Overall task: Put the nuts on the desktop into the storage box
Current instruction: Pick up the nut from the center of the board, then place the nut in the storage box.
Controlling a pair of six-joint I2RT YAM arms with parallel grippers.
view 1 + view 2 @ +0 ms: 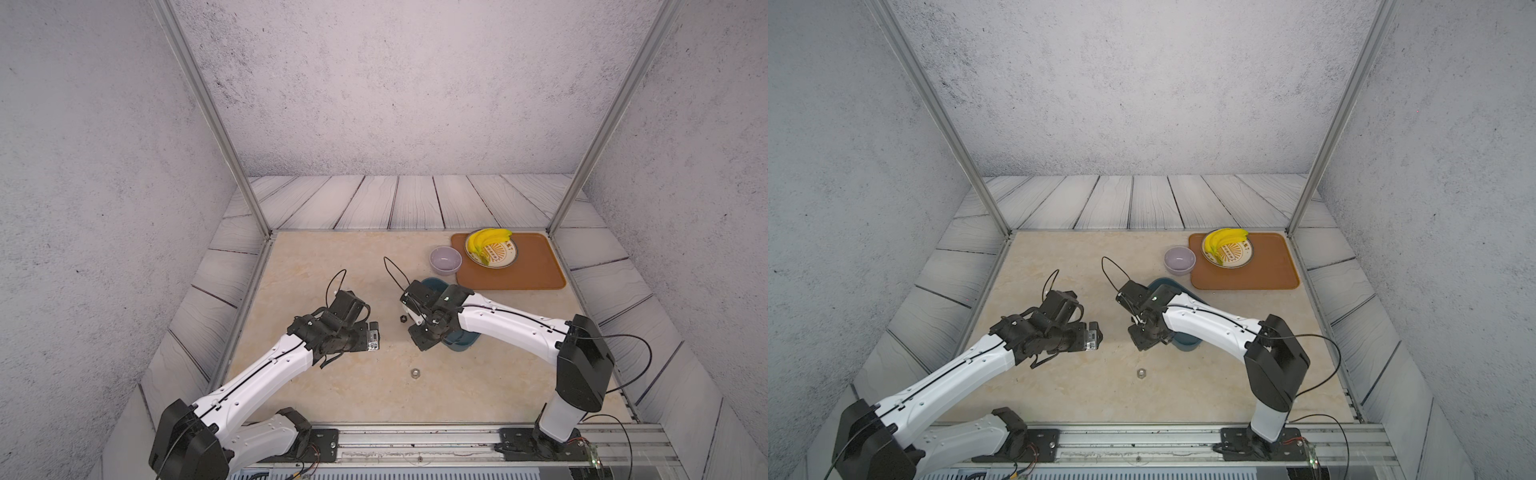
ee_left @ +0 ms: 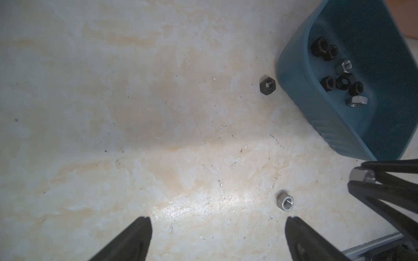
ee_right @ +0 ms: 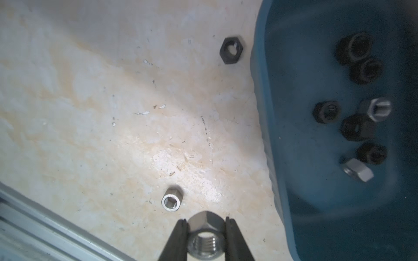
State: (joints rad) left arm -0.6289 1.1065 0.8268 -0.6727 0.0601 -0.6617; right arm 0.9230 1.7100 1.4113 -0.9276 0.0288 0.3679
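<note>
- Teal plastic storage box (image 2: 291, 74) is the reference. Seven boxed nuts (image 2: 343, 81) lie inside it, five black and two silver, bunched toward one end.
- Right gripper (image 3: 206, 222) sits just beside the box over the desktop (image 3: 90, 113), its jaws pinching the held nut (image 3: 205, 241), a silver one, across its flats.
- Left gripper (image 2: 218, 220) is well apart from the box, jaws spread wide with nothing between them.
- Black nut (image 2: 267, 86) lies flat on the desktop just beside the box's outer wall, not touching it.
- Loose silver nut (image 2: 285, 201) is on the desktop farther out from the box, near the right gripper's tips.
- Beyond the box: lilac bowl (image 1: 445, 260), then an orange-brown tray (image 1: 536, 266) carrying a plate (image 1: 505, 257) of bananas (image 1: 486, 240).
- In the way: right arm (image 1: 498, 320) lies across the box in both top views, so only the box's two ends show.
- Both sets of jaws are hidden under the wrists in both top views.
- The box's far end is cut off in both wrist views.
</note>
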